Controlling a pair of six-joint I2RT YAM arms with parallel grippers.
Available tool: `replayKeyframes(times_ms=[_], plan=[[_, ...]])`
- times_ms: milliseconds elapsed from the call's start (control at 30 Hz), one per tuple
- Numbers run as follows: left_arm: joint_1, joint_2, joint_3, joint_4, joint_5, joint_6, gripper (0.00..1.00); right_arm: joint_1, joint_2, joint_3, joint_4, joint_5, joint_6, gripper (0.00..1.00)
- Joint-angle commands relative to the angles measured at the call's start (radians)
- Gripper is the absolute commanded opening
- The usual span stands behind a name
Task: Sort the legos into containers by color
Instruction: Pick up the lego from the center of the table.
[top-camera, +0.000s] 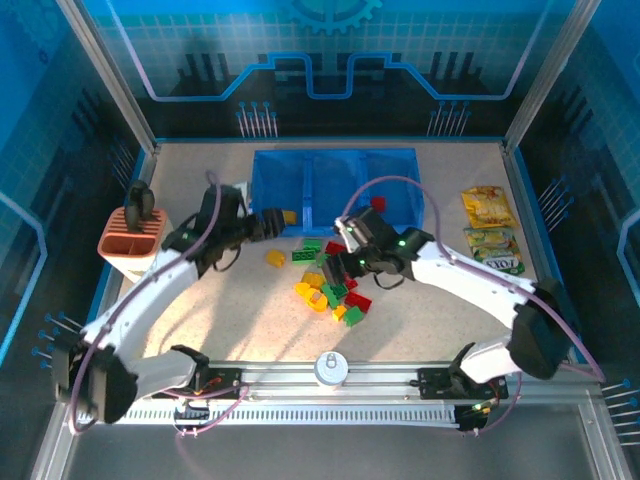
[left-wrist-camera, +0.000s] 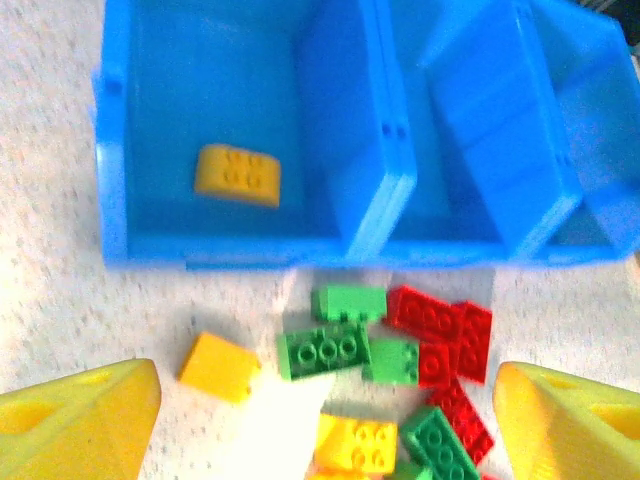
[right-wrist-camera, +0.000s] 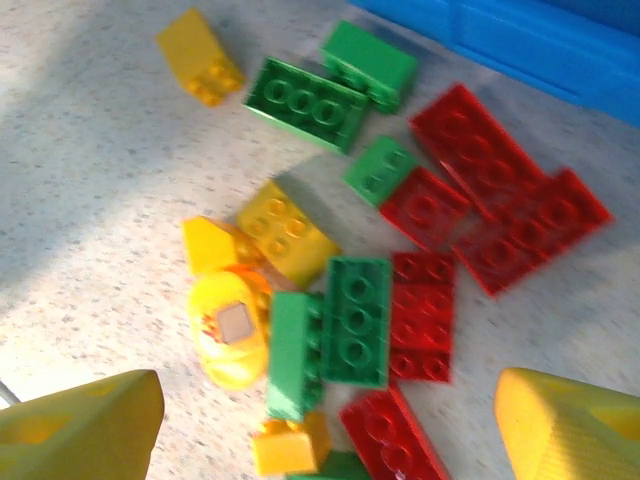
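Legos (top-camera: 333, 285) piled near the tray (left-wrist-camera: 250, 248), pointing every way. I see one yellow brick (left-wrist-camera: 237, 175) in its left compartment, long axis left-right. Left gripper (left-wrist-camera: 325, 430) and right gripper (right-wrist-camera: 325, 430) jaws wide, empty.

Your worktop (top-camera: 200, 330) is a pale speckled surface. At its far middle sits the blue tray (top-camera: 275, 190), long side running left to right. Just near of the tray you have the legos (top-camera: 335, 285), a loose heap of red, green and yellow pieces, some touching. One yellow brick (top-camera: 275, 258) lies apart, left of the heap. At the left edge stands an orange holder (top-camera: 130, 245). Near the right edge lie two yellow-green packets (top-camera: 485, 207), one behind the other.
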Motion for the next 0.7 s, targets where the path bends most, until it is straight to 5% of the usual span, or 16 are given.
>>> replayKeyframes(times_ms=[0,300,667], plan=[[-0.066,-0.152,-0.130,0.050,0.003,-0.059,0.87,0.048,0.138,0.132,-0.005,-0.056,-0.067,0.86],[-0.135,-0.514,-0.187,-0.193,-0.110,-0.093,0.85,0.122,0.556,0.536,-0.131,-0.031,-0.075,0.80],[-0.141,-0.539,-0.165,-0.243,-0.111,-0.091,0.84,0.131,0.812,0.802,-0.229,0.011,-0.116,0.78]])
